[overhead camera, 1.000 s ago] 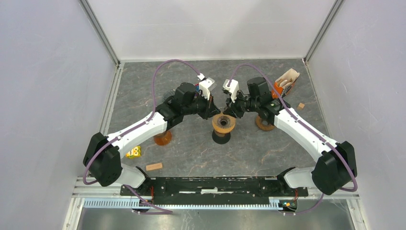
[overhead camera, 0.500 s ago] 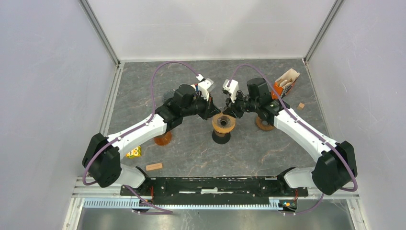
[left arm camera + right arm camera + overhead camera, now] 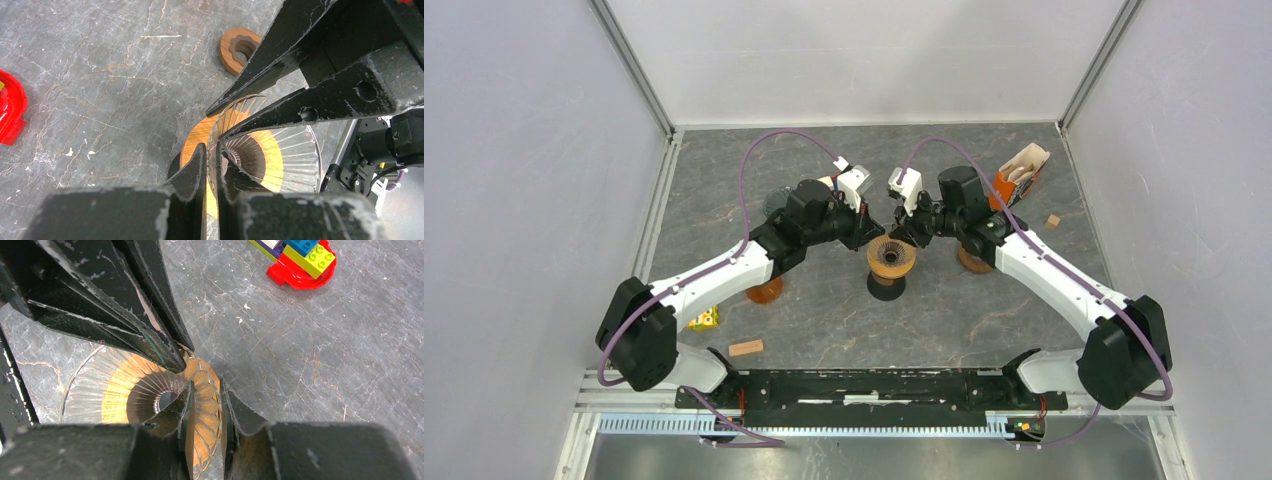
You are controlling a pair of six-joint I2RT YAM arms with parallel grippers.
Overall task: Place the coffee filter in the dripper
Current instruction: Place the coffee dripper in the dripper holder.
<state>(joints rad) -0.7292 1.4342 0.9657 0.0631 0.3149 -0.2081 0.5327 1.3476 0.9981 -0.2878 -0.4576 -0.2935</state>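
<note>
The ribbed glass dripper (image 3: pixel 891 257) stands on its wooden collar and black base at the table's middle. It also shows in the left wrist view (image 3: pixel 280 150) and in the right wrist view (image 3: pixel 120 390). My left gripper (image 3: pixel 869 229) (image 3: pixel 212 160) is shut on the dripper's left rim, one finger inside and one outside. My right gripper (image 3: pixel 907 232) (image 3: pixel 205 395) is shut on the opposite rim in the same way. No filter lies in the dripper. An orange holder (image 3: pixel 1021 172) with white sheets, perhaps filters, stands at the back right.
A shiny orange-brown round object lies left (image 3: pixel 764 290) of the dripper and a wooden ring right of it. A red dish with toy bricks (image 3: pixel 300 260) (image 3: pixel 7 112) sits behind the dripper. A yellow item (image 3: pixel 704 318), a wooden block (image 3: pixel 745 348) and a small block (image 3: pixel 1052 221) lie about.
The left arm has shifted very slightly; both grippers stay on the dripper's rim and the dripper has not moved.
</note>
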